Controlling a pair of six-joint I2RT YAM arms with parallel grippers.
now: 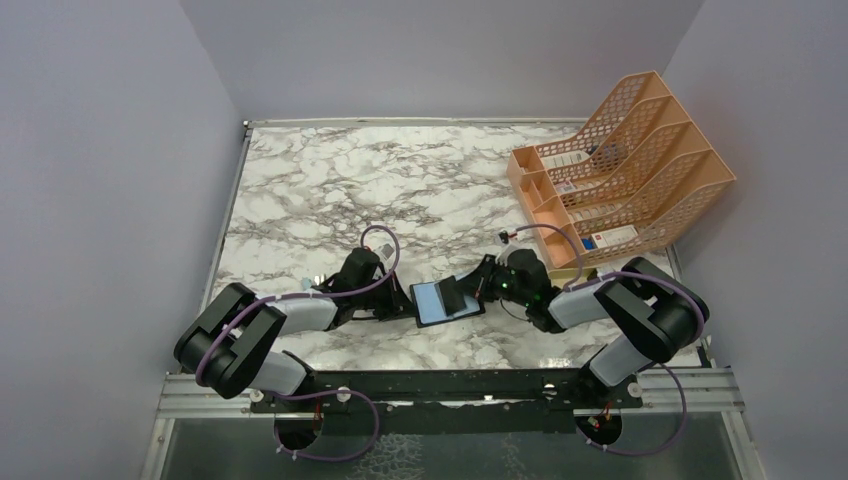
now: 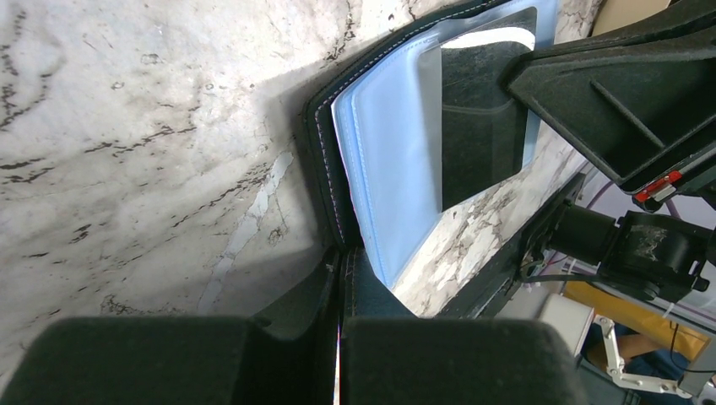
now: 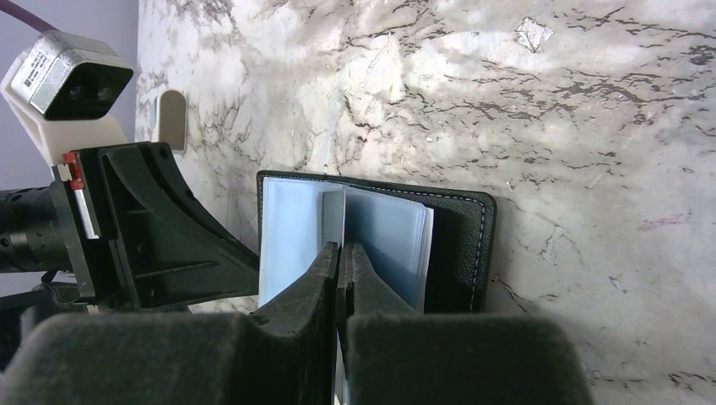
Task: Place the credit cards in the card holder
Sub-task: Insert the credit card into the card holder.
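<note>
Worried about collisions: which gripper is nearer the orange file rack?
Right. The right gripper is close to the rack; the left gripper lies beyond the card holder, farther away.

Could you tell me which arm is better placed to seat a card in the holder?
Right. The right gripper is shut on what looks like a card standing in the card holder, while the left gripper clamps the holder's edge.

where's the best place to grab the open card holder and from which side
Pinch the thin black cover rim on the left arm's side, coming in low along the table. The card holder lies open and flat, and that rim sticks out clear of the pale leaves inside. The left claw is shut on it there; the right claw pinches a dark card standing in the holder.
</note>
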